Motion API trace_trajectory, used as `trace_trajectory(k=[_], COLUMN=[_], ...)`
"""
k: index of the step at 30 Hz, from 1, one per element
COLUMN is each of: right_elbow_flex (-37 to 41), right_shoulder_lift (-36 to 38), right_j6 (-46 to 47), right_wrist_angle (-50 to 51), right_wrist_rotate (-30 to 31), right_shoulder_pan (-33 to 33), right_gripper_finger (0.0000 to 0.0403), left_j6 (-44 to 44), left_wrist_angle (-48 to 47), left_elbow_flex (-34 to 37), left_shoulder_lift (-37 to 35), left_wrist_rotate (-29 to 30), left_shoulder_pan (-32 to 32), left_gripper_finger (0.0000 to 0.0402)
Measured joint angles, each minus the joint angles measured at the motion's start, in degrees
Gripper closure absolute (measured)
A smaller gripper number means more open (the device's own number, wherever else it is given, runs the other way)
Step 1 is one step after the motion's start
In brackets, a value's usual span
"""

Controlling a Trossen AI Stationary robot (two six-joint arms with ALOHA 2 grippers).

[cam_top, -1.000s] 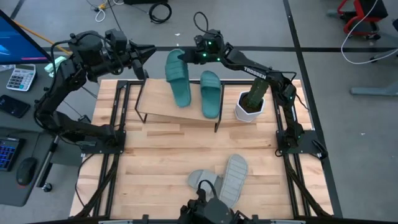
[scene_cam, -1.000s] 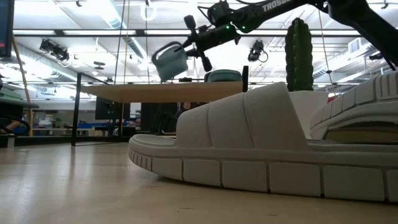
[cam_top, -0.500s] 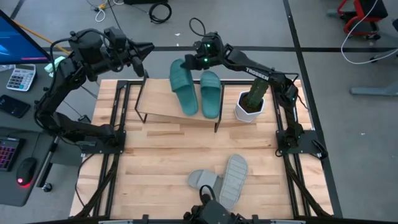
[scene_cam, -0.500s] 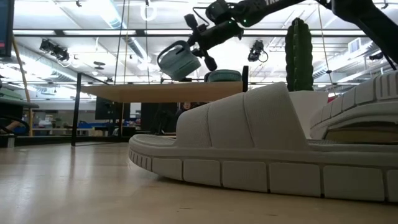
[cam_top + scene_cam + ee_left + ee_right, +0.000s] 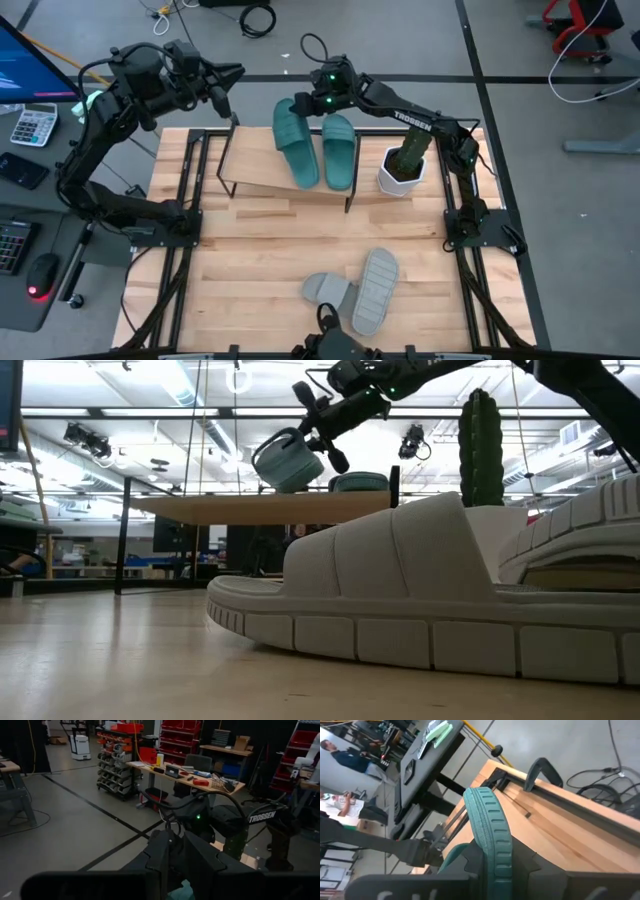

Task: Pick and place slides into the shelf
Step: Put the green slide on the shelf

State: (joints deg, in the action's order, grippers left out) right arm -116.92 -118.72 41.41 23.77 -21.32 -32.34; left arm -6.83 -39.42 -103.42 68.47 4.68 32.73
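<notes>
My right gripper reaches over the far edge of the shelf, shut on a teal slide. In the low view this slide hangs tilted just above the shelf's plank top. A second teal slide lies flat on the shelf to its right. Two grey slides lie on the table near its front edge, the longer one leaning on the other. My left gripper is shut on nothing, held high beyond the table's far left corner. My right gripper pinches the teal slide's far end between its two fingers, on the ribbed rim of the sole. The fingers come from the right, slanting down, across the slide's width. The slide stretches toward the near edge over the shelf, tilted; I cannot tell whether it touches the plank.
A cactus in a white pot stands right of the shelf, under my right arm. The shelf's left half is bare. Bare tabletop lies between the shelf and the grey slides.
My right gripper has carried the teal slide toward the table's near edge and a little right, closer to the second teal slide. The slide's near end now reaches farther over the shelf top, and the slide has tipped about in the hold.
</notes>
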Motion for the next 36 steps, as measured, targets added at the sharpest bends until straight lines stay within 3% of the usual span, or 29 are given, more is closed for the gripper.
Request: trace_trajectory(k=[18, 26, 36], right_elbow_flex=[0.1, 4.7, 6.2], right_shoulder_lift=[0.0, 0.0, 0.0], right_j6=[-1.4, -0.7, -1.4], right_wrist_angle=[0.4, 0.2, 0.9], right_wrist_rotate=[3.2, 4.3, 4.0], right_shoulder_pan=[-0.3, -0.5, -0.2], right_gripper_finger=[0.035, 0.0349, 0.0251], left_j6=[0.0, 0.0, 0.0], left_wrist_angle=[-0.2, -0.4, -0.3], left_elbow_flex=[0.0, 0.0, 0.0], left_shoulder_lift=[0.0, 0.0, 0.0], left_wrist_rotate=[0.0, -0.9, -1.1], left_shoulder_pan=[0.0, 0.0, 0.0], left_gripper_finger=[0.034, 0.0338, 0.0343])
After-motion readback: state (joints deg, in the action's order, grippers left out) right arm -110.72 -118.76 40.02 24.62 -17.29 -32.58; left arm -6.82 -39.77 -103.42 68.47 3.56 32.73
